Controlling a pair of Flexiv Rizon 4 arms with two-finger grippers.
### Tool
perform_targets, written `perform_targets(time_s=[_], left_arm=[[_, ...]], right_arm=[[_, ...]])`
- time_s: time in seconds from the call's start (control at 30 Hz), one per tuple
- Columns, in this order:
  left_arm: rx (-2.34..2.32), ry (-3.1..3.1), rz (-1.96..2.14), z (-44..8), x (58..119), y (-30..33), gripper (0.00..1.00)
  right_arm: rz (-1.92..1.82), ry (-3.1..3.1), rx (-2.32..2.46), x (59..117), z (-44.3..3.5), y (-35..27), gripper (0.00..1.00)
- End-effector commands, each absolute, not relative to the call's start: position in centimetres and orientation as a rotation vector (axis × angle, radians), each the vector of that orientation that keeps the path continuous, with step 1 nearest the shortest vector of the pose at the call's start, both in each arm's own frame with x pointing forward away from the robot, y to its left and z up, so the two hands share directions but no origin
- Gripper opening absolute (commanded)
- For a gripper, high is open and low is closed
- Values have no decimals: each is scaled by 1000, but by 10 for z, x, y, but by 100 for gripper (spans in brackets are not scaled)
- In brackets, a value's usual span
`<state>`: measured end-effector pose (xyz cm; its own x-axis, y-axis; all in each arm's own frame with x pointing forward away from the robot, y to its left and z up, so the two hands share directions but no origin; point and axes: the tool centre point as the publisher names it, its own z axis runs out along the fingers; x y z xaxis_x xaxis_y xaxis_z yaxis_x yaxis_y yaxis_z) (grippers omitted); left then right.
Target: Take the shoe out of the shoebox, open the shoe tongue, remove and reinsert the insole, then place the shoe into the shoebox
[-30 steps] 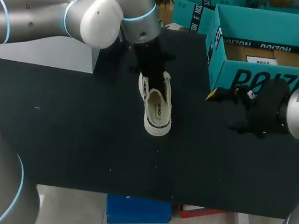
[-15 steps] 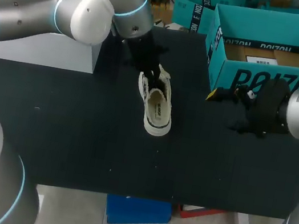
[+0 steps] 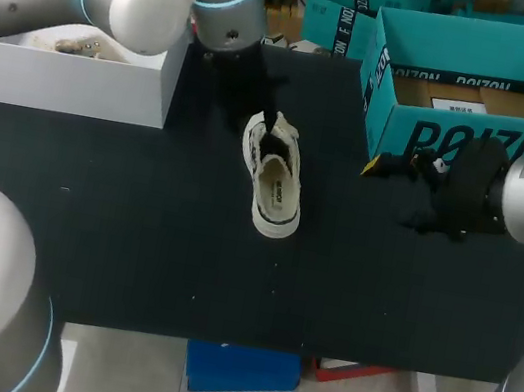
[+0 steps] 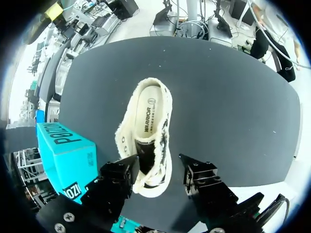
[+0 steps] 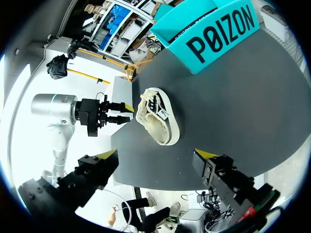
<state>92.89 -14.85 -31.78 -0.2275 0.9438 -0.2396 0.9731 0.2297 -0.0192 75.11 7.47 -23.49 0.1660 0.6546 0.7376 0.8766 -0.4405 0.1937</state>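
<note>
A cream canvas shoe (image 3: 272, 183) with cream laces lies on the black table (image 3: 133, 234), its heel toward the front edge. In the left wrist view the shoe (image 4: 148, 126) shows its insole, and my left gripper (image 4: 158, 171) hangs open over the laced toe end, fingers either side without touching. From the right wrist view, the left gripper (image 5: 122, 112) sits just off the shoe (image 5: 158, 121). The open teal shoebox (image 3: 463, 89) stands at the back right. My right gripper (image 3: 389, 165) waits open in front of the box, empty, with the shoe ahead of it (image 5: 155, 160).
A white box (image 3: 70, 76) stands at the back left of the table, under my left arm. A second teal box (image 3: 333, 26) sits behind the table's far edge. The teal shoebox (image 5: 218, 34) is beyond the shoe in the right wrist view.
My left gripper has opened, letting go at the shoe's laced end, and has drawn back from it. The left arm has swung back and left, uncovering the white box. The right arm is still.
</note>
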Motion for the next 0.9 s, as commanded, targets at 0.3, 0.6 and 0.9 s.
perform_targets(time_s=[0.3,0.6,0.9], left_arm=[[1830,2367,-294,-344,925,-145,66],[1869,2370,-312,-354,920,-154,60],[1887,2402,-298,-371,913,-146,56]], right_arm=[[-1142,-1474,-2174,752,-235,77,100],[-1142,-1474,-2174,752,-235,77,100],[-1142,-1474,-2174,752,-235,77,100]])
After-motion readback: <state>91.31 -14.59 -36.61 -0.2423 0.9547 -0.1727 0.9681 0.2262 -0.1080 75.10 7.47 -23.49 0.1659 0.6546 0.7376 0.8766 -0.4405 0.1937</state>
